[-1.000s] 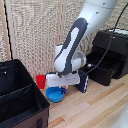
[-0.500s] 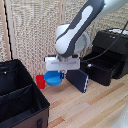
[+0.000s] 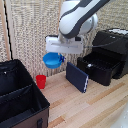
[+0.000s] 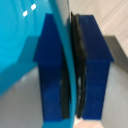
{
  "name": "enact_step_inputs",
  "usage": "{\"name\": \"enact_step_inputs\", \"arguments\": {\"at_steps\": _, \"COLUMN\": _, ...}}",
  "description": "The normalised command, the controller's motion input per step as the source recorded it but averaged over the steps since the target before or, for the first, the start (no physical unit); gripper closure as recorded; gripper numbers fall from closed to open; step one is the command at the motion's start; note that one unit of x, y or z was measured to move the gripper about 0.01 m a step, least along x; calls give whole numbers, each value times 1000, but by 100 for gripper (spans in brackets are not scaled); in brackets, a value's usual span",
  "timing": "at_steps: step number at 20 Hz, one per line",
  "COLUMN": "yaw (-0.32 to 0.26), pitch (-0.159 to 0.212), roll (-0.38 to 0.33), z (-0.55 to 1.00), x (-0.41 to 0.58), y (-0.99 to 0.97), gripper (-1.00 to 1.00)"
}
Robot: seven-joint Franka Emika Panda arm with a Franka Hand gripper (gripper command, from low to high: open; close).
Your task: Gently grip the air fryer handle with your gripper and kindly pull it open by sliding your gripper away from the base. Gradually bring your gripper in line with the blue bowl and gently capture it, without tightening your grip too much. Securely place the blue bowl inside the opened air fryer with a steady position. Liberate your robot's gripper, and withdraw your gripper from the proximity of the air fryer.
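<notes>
Up it comes! The arm has swung higher since a moment ago, lifting the blue bowl point(image 3: 52, 60) clear off the wooden table top. At the exterior view's right, the boxy, glossy black air fryer point(image 3: 111, 57) sits with its drawer pulled out. The gripper point(image 3: 59, 53) pinches the bowl's thin, smooth plastic rim point(image 4: 67, 75) between its blue pads point(image 4: 95, 70), though blur softens the contact. Below are a dark blue slab point(image 3: 77, 77) and a small red cup point(image 3: 41, 81).
</notes>
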Motion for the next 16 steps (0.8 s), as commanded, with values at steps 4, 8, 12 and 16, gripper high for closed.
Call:
{"name": "enact_step_inputs", "arguments": {"at_steps": 4, "yaw": -118, "pitch": 0, "roll": 14, "z": 561, "x": 141, "y": -772, "gripper": 100}}
{"name": "enact_step_inputs", "arguments": {"at_steps": 8, "yaw": -200, "pitch": 9, "roll": 0, "z": 410, "x": 83, "y": -614, "gripper": 100}}
{"name": "enact_step_inputs", "arguments": {"at_steps": 12, "yaw": -263, "pitch": 27, "roll": 0, "z": 260, "x": 87, "y": -470, "gripper": 100}}
{"name": "enact_step_inputs", "arguments": {"at_steps": 16, "yaw": -280, "pitch": 91, "roll": 0, "z": 204, "x": 105, "y": -429, "gripper": 100}}
